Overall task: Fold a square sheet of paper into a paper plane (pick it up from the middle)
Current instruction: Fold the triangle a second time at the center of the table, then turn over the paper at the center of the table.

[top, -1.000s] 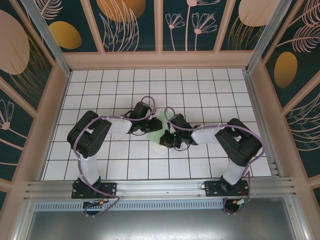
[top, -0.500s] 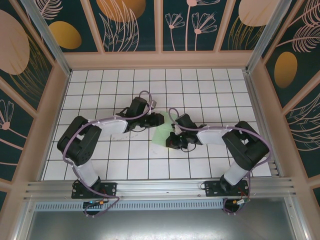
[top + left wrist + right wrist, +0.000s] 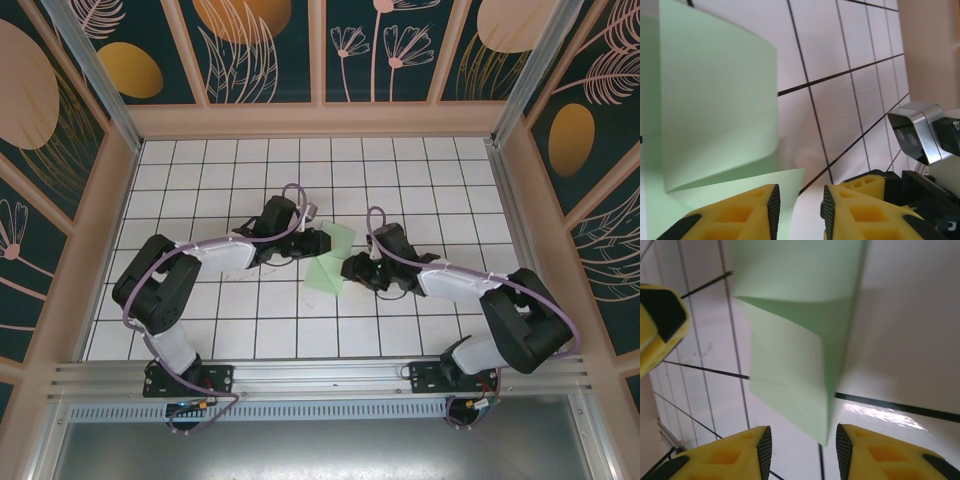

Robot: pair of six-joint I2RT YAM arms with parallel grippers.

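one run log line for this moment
sheet: partly folded, on table | left gripper: open, at its edge | right gripper: open, at its corner

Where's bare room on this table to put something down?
Free: tiles along the back wall, and near rows between the arm bases. Crowded: centre, where left hand and right hand flank the sheet of paper.

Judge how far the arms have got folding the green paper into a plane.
Done: the thin pale mint-green paper sheet carries a fold, one flap raised. In hand: left gripper and right gripper flank it, both open, gripping nothing. Left: the remaining folds; no pointed dart shape yet.
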